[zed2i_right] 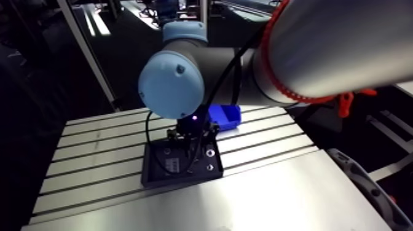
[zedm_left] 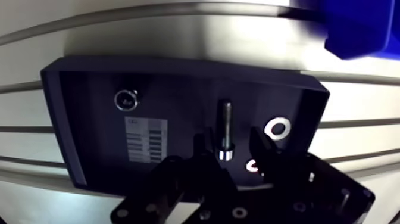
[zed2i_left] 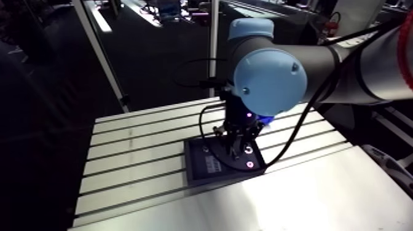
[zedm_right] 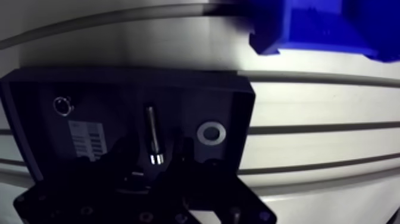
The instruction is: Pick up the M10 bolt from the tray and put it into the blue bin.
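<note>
The M10 bolt lies flat in the tray, its head between the fingers of the gripper, shank pointing ahead; the fingers stand apart, clear of it. The blue bin sits beyond the tray, nearby.

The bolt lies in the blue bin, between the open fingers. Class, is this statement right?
No. The wrist view shows the bolt lying in the dark tray, between the open fingers; the blue bin stands apart, beyond the tray.
</note>
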